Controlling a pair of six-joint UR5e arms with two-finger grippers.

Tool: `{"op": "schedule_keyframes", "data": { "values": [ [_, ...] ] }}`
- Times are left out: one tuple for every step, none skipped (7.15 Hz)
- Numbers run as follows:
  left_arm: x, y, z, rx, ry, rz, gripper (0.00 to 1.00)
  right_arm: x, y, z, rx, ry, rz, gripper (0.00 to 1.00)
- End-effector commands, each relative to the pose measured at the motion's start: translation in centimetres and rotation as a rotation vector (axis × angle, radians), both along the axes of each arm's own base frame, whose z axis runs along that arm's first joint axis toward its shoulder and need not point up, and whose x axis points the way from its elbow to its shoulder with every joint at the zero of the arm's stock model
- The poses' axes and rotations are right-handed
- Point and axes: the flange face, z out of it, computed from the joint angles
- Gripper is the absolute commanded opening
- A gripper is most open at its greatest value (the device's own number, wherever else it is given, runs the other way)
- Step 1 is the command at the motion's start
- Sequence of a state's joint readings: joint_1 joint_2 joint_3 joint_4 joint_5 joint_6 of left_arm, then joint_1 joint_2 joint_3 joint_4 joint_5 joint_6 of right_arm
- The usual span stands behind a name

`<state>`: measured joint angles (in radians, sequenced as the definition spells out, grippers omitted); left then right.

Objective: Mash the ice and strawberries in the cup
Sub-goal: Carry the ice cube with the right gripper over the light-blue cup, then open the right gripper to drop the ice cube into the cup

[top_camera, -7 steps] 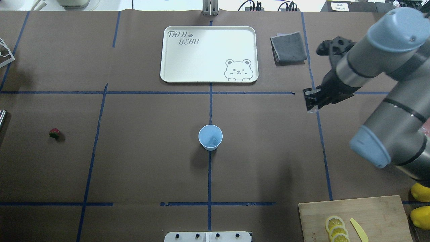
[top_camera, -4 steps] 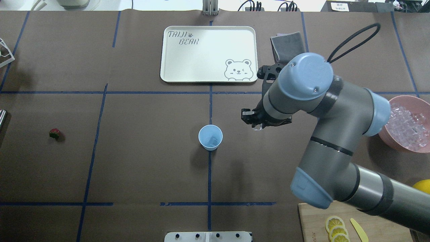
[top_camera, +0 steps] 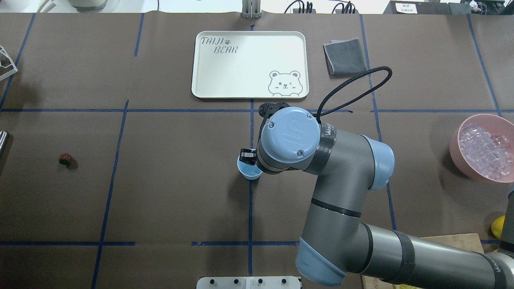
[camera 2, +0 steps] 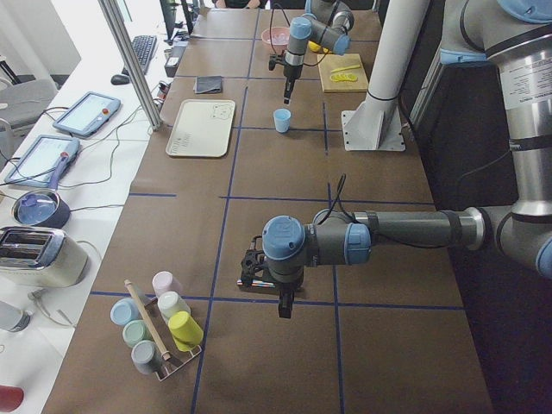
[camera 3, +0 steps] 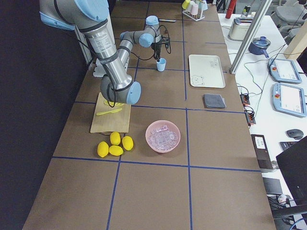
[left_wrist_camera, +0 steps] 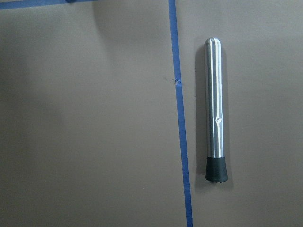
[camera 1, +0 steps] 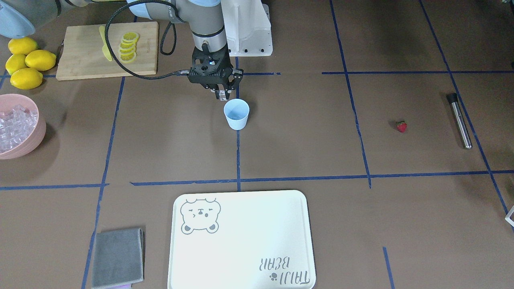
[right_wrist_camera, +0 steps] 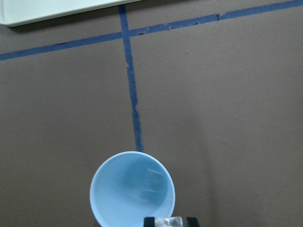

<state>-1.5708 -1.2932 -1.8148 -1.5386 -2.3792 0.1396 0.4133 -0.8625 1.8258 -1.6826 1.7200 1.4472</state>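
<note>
the right gripper (camera 1: 222, 94) hangs just over the rim of the light-blue cup (camera 1: 236, 116), fingers clamped on an ice cube (right_wrist_camera: 170, 221). a second ice cube (right_wrist_camera: 151, 180) lies inside the cup. the strawberry (camera 1: 401, 127) sits well apart on the desk (camera 1: 305, 132). i cannot tell how the left gripper (camera 2: 285, 306) fingers stand.

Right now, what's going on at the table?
The right claw holds an ice cube just above the rim of the light-blue cup, which has one cube at its bottom. The strawberry lies on the table, far off on the robot's left. The left claw hangs over a metal muddler there; whether it is open, I cannot tell.
</note>
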Motion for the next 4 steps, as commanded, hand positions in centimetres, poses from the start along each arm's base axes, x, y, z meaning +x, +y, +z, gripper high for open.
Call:
{"op": "schedule_keyframes", "data": {
  "values": [
    [0.0, 0.0, 0.0, 0.000, 0.000, 0.000, 1.00, -1.8, -0.7, -1.6, 0.017, 0.008, 0.020, 0.05],
    [0.0, 0.0, 0.0, -0.002, 0.000, 0.000, 1.00, -2.3, -1.1, -1.1, 0.027, 0.024, 0.038, 0.05],
    [0.0, 0.0, -0.1, 0.000, 0.000, 0.000, 1.00, -2.7, -1.1, -0.4, 0.023, 0.039, 0.034, 0.06],
    [0.0, 0.0, -0.1, 0.001, 0.000, 0.000, 1.00, -3.1, -0.8, -0.1, 0.020, 0.046, 0.026, 0.37]
  ]
}}
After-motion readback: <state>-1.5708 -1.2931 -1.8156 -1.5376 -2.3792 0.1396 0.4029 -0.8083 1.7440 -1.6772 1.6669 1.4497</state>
